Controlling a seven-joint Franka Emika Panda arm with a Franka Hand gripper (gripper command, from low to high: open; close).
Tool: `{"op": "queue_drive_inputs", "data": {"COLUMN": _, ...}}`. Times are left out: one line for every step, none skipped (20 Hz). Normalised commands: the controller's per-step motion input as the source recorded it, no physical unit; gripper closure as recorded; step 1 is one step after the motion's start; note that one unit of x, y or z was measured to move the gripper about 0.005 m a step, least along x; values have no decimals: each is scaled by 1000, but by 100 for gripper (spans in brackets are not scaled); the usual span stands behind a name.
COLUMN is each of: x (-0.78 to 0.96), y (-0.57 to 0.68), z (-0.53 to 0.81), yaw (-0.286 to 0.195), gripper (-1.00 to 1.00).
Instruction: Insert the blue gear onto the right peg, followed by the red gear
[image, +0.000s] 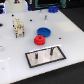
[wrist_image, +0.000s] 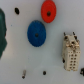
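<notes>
Pincer at top edge of exterior view; blue gear (image: 44, 31) hole blurred; pegs faint.

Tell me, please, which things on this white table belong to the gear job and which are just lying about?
Job:
blue gear
red gear
right peg on the black-bordered pale plate

Lying about:
pale blocky part
dark blue object
small dark bits
</notes>
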Motion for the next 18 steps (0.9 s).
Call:
{"op": "queue_drive_inputs", "data": {"x": -555, "y": 312, "z": -296, "yaw": 0, "gripper": -100}}
{"op": "queue_drive_inputs", "data": {"x": -514, "y": 287, "z": -254, "yaw": 0, "gripper": -100}}
{"op": "queue_drive_inputs", "data": {"x": -542, "y": 307, "z": -284, "yaw": 0, "gripper": -100}}
{"op": "queue_drive_inputs", "data": {"x": -554, "y": 336, "z": -311, "yaw": 0, "gripper": -100}}
{"op": "queue_drive_inputs", "data": {"x": -533, "y": 315, "z": -305, "yaw": 0, "gripper": -100}}
{"op": "queue_drive_inputs", "data": {"x": -552, "y": 325, "z": -284, "yaw": 0, "gripper": -100}}
{"op": "queue_drive_inputs", "data": {"x": -557, "y": 293, "z": -327, "yaw": 0, "gripper": -100}}
{"op": "queue_drive_inputs", "data": {"x": -544, "y": 309, "z": -318, "yaw": 0, "gripper": -100}}
{"op": "queue_drive_inputs", "data": {"x": -529, "y": 293, "z": -325, "yaw": 0, "gripper": -100}}
{"op": "queue_drive_inputs", "data": {"x": -486, "y": 259, "z": -398, "yaw": 0, "gripper": -100}}
{"op": "queue_drive_inputs", "data": {"x": -477, "y": 225, "z": -414, "yaw": 0, "gripper": -100}}
{"op": "queue_drive_inputs", "data": {"x": -519, "y": 270, "z": -414, "yaw": 0, "gripper": -100}}
{"op": "queue_drive_inputs", "data": {"x": -444, "y": 264, "z": -413, "yaw": 0, "gripper": -100}}
{"op": "queue_drive_inputs", "data": {"x": -430, "y": 230, "z": -427, "yaw": 0, "gripper": -100}}
{"op": "queue_drive_inputs", "data": {"x": -387, "y": 244, "z": -451, "yaw": 0, "gripper": -100}}
{"op": "queue_drive_inputs", "data": {"x": -326, "y": 213, "z": -488, "yaw": 0, "gripper": -100}}
{"op": "queue_drive_inputs", "data": {"x": -329, "y": 203, "z": -459, "yaw": 0, "gripper": -100}}
{"op": "queue_drive_inputs", "data": {"x": -287, "y": 199, "z": -494, "yaw": 0, "gripper": -100}}
